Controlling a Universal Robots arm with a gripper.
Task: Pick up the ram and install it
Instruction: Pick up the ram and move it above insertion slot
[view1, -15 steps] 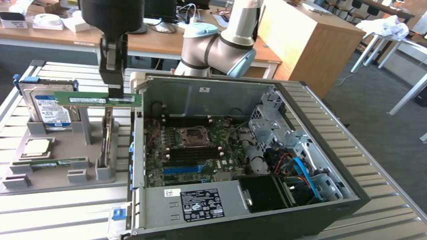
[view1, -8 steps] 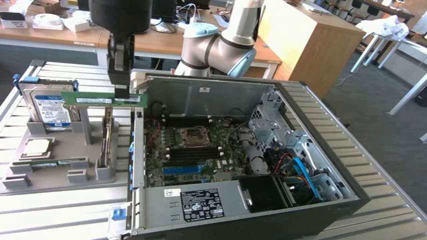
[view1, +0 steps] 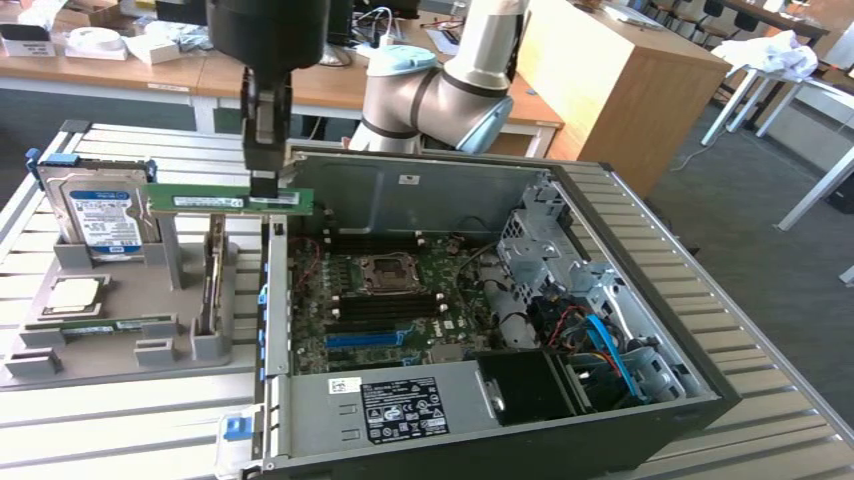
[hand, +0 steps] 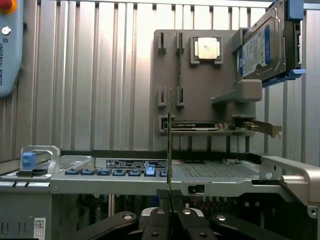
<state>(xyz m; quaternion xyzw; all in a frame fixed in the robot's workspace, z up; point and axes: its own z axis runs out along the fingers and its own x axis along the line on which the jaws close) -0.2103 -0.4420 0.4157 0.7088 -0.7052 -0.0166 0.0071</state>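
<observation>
Looking at your pincer (view1: 264, 186), you see its fingers closed almost together on the ram stick (view1: 200, 200). They grip its upper edge off-centre, nearer the end by the computer case (view1: 441, 195). The green board hangs level in the air, over the spot where the grey holder (view1: 120, 352) meets the case's side wall. From the wrist view you see the stick edge-on, a thin line running out from between the fingers.

A second stick (view1: 100, 326) stands on its long edge in the holder, beside a square chip (view1: 74, 293) and an upright hard drive (view1: 104, 215). The case lies open, with its motherboard (view1: 387, 300) showing. Everything rests on a slatted metal table (view1: 120, 430). Wooden desks (view1: 334, 85) and a cabinet (view1: 614, 75) stand behind.
</observation>
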